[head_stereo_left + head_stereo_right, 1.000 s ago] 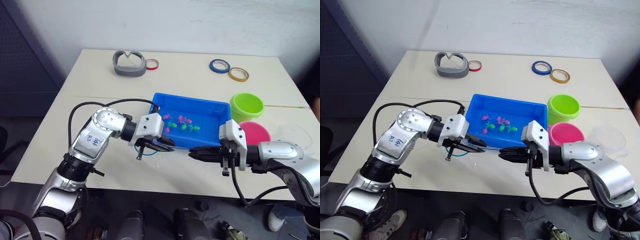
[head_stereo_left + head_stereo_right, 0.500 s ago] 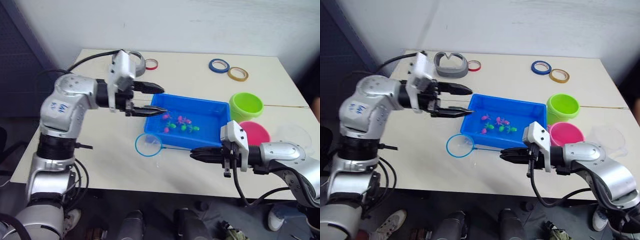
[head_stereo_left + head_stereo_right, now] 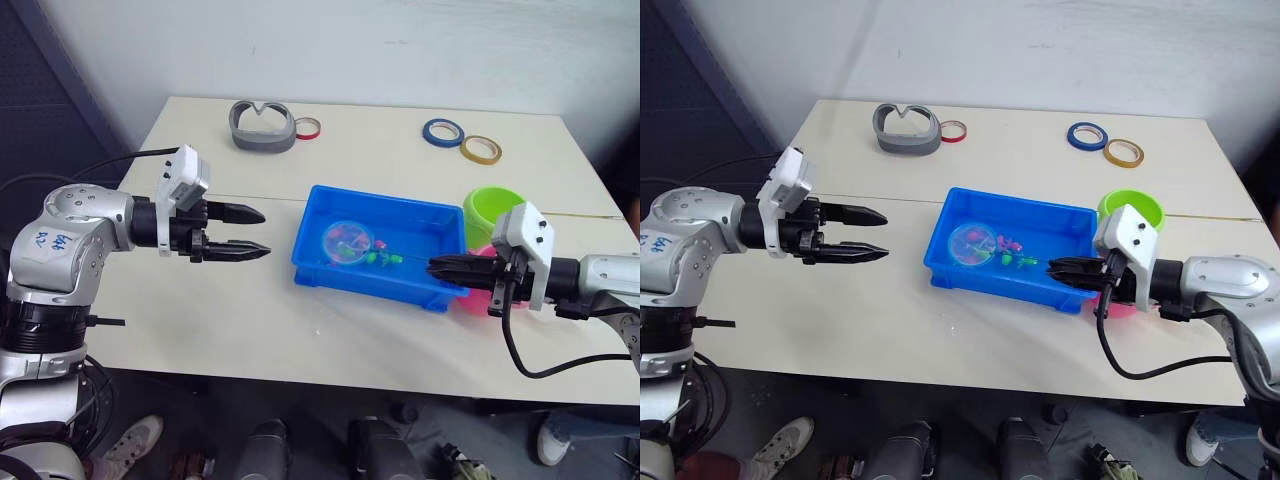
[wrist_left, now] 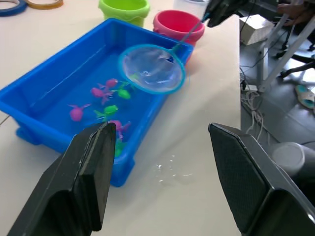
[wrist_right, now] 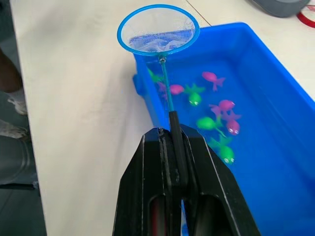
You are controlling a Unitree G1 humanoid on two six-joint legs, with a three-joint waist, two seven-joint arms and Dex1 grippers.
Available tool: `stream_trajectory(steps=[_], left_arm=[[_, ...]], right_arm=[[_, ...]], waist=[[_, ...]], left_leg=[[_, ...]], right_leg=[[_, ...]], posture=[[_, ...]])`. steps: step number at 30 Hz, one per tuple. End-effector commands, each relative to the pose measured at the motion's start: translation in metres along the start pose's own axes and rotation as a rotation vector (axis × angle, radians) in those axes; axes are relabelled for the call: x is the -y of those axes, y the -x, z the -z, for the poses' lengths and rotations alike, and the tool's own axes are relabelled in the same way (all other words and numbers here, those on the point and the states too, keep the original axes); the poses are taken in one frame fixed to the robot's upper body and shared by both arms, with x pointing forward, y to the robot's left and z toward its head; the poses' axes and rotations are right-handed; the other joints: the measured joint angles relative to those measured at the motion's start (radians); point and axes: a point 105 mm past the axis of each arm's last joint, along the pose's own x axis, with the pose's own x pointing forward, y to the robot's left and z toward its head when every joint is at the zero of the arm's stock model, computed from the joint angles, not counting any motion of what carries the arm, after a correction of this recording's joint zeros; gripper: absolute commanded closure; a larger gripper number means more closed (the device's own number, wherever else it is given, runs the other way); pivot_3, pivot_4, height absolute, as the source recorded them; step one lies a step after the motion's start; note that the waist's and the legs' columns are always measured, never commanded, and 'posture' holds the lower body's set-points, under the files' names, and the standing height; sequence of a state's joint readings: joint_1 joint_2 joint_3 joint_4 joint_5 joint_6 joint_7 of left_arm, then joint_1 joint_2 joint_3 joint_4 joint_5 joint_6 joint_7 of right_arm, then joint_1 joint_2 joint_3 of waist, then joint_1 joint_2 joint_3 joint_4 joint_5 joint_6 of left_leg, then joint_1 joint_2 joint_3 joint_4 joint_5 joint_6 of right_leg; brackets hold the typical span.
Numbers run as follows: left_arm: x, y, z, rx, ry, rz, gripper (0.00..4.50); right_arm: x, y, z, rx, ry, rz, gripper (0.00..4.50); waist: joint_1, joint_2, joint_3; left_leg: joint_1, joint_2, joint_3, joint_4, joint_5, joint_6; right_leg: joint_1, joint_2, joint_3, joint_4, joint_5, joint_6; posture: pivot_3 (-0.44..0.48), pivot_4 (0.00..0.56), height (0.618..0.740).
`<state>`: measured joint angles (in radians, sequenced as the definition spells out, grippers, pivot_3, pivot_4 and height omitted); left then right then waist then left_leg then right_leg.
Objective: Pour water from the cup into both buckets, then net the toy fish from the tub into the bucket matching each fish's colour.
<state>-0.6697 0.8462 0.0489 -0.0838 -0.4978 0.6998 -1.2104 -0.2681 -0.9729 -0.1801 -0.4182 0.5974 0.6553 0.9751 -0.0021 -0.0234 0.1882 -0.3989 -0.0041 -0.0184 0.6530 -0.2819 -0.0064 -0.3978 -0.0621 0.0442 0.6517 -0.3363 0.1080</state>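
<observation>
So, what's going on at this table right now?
The robot is fishing toy fish out of a tub. Its right gripper is shut on the net's handle, holding the net over the tub, where pink and green fish float in water. The net's mesh looks empty. The left gripper hangs open over the table, away from the tub, holding nothing. The green bucket and pink bucket stand just past the tub's right end.

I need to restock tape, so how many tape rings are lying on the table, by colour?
Red tape ring: 1
Blue tape ring: 1
Yellow tape ring: 1
Total: 3
</observation>
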Motion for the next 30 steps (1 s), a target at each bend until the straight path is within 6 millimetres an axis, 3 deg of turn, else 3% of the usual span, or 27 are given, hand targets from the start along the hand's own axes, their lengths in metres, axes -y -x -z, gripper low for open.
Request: stream_trajectory(steps=[1, 6, 20, 30], left_arm=[[0.003, 0.009, -0.010, 0.022, -0.064, -0.044, 1.21], [0.005, 0.010, -0.008, 0.020, -0.064, -0.054, 1.21], [0.008, 0.010, -0.007, 0.061, -0.138, -0.029, 1.21], [0.013, 0.011, -0.002, 0.037, -0.130, -0.006, 1.21]], right_arm=[[0.007, 0.011, -0.009, 0.008, 0.057, 0.041, 4.50], [0.009, 0.011, -0.007, 0.000, 0.056, 0.058, 4.50], [0.070, 0.020, 0.017, -0.221, 0.204, 0.368, 4.50], [0.075, 0.000, 0.030, -0.307, 0.327, 0.355, 4.50]], waist=[[-0.002, 0.000, 0.000], [-0.001, 0.000, 0.000], [-0.002, 0.000, 0.000], [-0.005, 0.001, 0.000]], left_leg=[[0.000, 0.000, 0.000, 0.000, 0.000, 0.000], [0.000, 0.000, 0.000, 0.000, 0.000, 0.000], [0.000, 0.000, 0.001, -0.001, 0.000, 0.000], [0.000, 0.000, 0.002, -0.001, 0.000, 0.000]], right_leg=[[0.000, 0.000, 0.000, 0.000, 0.000, 0.000], [0.000, 0.000, 0.000, 0.000, 0.000, 0.000], [-0.001, 0.000, 0.001, 0.000, 0.000, 0.000], [-0.001, 0.000, 0.001, 0.001, 0.000, 0.000]], posture=[[0.000, 0.150, 0.740], [0.000, 0.150, 0.740], [0.000, 0.150, 0.740], [0.000, 0.150, 0.740]])
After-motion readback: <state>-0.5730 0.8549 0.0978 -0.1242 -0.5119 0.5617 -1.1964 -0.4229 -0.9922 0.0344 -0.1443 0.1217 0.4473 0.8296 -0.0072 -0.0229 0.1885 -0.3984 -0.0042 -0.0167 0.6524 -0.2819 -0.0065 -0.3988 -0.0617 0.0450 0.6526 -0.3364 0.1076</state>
